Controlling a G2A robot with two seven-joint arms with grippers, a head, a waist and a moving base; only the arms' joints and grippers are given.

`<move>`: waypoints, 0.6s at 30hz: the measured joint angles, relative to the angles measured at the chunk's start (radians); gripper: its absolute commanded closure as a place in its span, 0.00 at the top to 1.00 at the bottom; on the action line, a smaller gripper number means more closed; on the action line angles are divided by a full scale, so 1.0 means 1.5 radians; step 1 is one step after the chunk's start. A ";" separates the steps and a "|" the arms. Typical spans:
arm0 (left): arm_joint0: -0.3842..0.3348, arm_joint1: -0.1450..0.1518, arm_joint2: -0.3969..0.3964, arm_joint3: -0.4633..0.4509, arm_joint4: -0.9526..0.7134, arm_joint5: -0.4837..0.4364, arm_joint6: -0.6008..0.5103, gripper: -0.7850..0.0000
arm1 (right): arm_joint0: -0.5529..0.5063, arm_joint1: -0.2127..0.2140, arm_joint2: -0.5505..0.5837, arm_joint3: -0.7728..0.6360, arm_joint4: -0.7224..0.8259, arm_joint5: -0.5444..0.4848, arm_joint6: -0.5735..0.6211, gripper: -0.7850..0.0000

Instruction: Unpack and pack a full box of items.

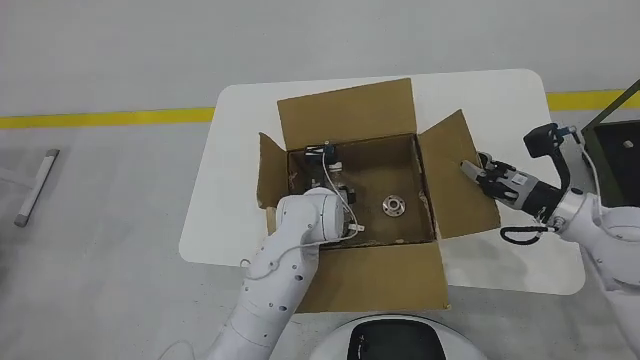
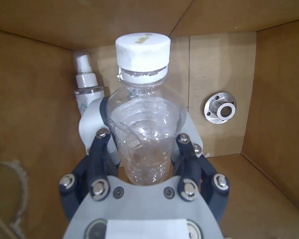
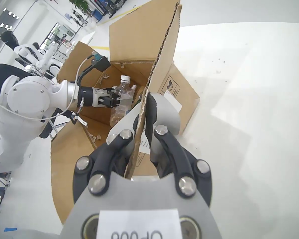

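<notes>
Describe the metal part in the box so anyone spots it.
Find the open cardboard box on the white table. On its floor lies a silver flange hub, apart from the plastic bottle and spray bottle. It alone is metal: a disc with a centre bore.

We see a plain brown cardboard box [image 1: 345, 110], a white tabletop [image 1: 500, 95], a clear bottle [image 2: 144, 130] with a white cap [image 2: 142, 50], a white spray bottle [image 2: 86, 83], a shiny silver flange [image 2: 219, 110], and a pale grey floor [image 1: 100, 50] crossed by yellow lines [image 1: 100, 118].
</notes>
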 measured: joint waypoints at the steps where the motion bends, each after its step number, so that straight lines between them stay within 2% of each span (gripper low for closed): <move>1: 0.002 0.000 -0.002 -0.010 0.003 -0.003 -0.004 0.00 | -0.002 0.001 0.006 0.000 0.006 0.002 -0.001 0.00; 6: 0.009 0.001 -0.012 -0.060 0.008 -0.014 -0.025 0.00 | -0.012 0.005 0.042 -0.004 0.017 0.009 0.003 0.00; 18: 0.029 0.006 -0.057 -0.249 0.027 -0.046 -0.063 0.00 | -0.039 0.014 0.099 -0.005 -0.026 0.025 -0.002 0.00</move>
